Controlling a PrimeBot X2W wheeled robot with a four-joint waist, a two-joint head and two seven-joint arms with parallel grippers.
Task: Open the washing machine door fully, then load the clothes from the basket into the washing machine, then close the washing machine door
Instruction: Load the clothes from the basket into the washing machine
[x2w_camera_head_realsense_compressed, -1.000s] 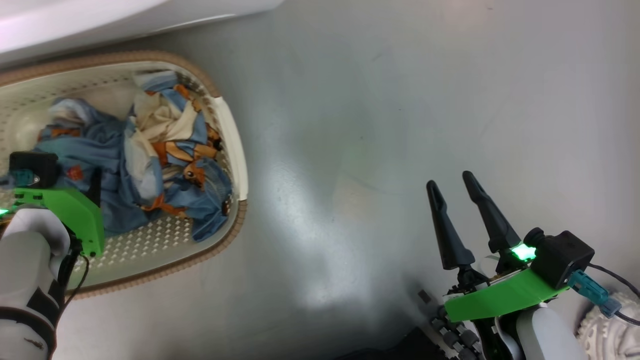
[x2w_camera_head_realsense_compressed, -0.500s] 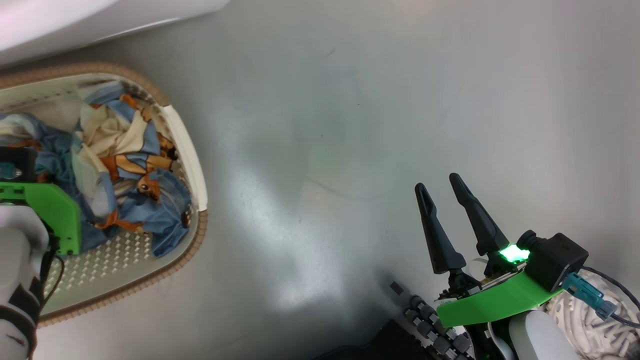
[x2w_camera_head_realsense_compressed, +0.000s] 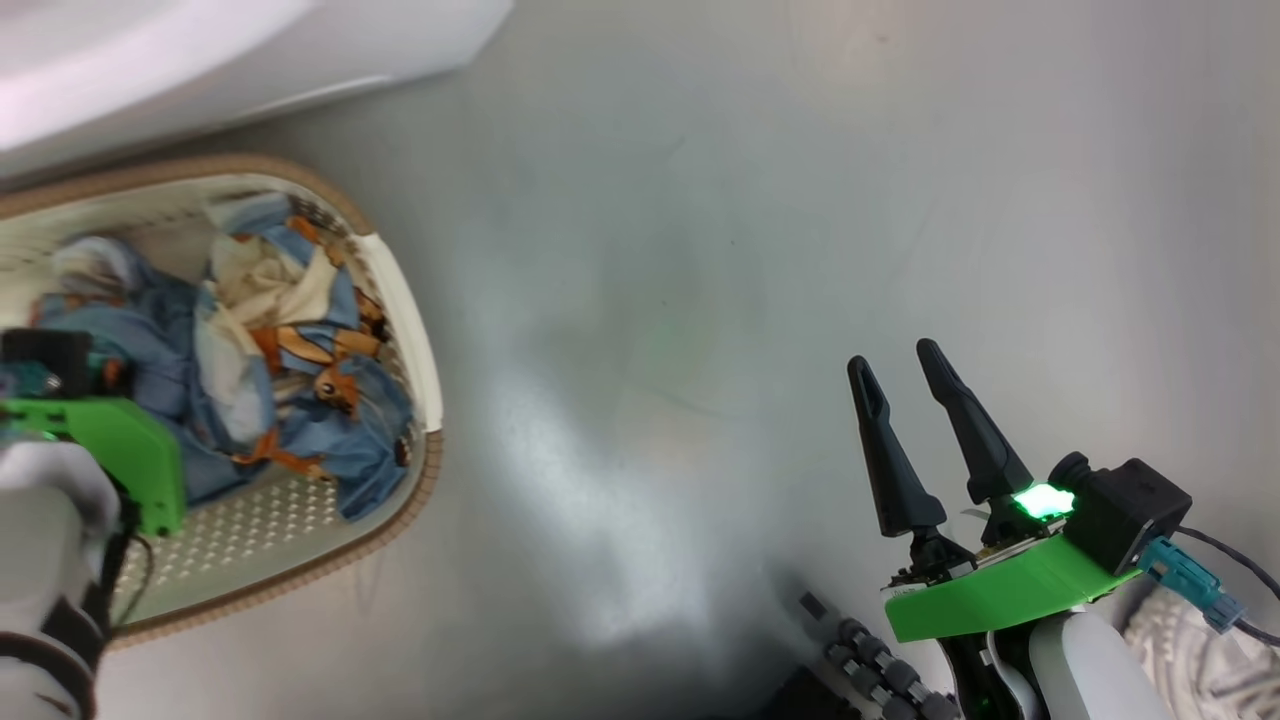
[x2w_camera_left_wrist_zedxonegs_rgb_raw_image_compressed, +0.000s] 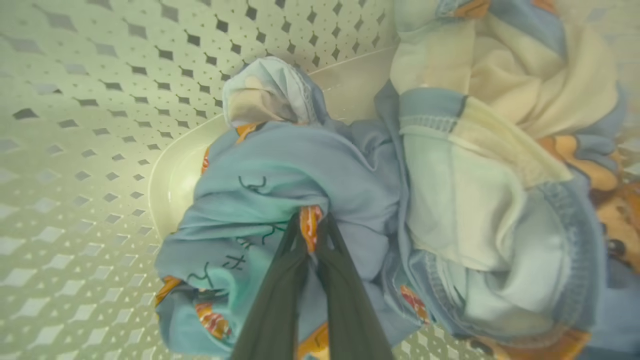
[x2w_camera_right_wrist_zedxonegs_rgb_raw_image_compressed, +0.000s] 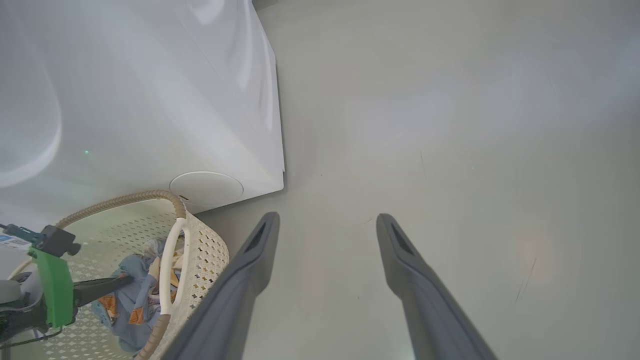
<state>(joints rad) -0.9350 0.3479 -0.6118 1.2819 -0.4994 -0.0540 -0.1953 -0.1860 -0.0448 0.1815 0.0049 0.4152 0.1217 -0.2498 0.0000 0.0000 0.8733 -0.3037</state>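
Observation:
The cream basket (x2w_camera_head_realsense_compressed: 405, 300) with a brown rim stands on the floor at the left, just below the white washing machine (x2w_camera_head_realsense_compressed: 200, 50). The blue clothes (x2w_camera_head_realsense_compressed: 300, 370) with orange animals lie heaped in it. My left gripper (x2w_camera_left_wrist_zedxonegs_rgb_raw_image_compressed: 310, 222) reaches into the basket, shut on a fold of the blue clothes (x2w_camera_left_wrist_zedxonegs_rgb_raw_image_compressed: 260, 185). In the head view its green wrist bracket (x2w_camera_head_realsense_compressed: 110, 440) hides its fingers. My right gripper (x2w_camera_head_realsense_compressed: 895, 357) hovers open over bare floor, far right of the basket. The washing machine door is out of view.
The right wrist view has the washing machine's lower corner (x2w_camera_right_wrist_zedxonegs_rgb_raw_image_compressed: 260, 165) with a round cap (x2w_camera_right_wrist_zedxonegs_rgb_raw_image_compressed: 206, 187), the basket (x2w_camera_right_wrist_zedxonegs_rgb_raw_image_compressed: 210, 250) against it, and my left gripper (x2w_camera_right_wrist_zedxonegs_rgb_raw_image_compressed: 125, 282) inside. Grey floor (x2w_camera_head_realsense_compressed: 700, 250) stretches between basket and right arm. My wheeled base (x2w_camera_head_realsense_compressed: 880, 670) sits at the bottom.
The head camera swung, shifting the whole picture left and then partly back. My left gripper stays in the basket on the clothes. The right gripper holds open.

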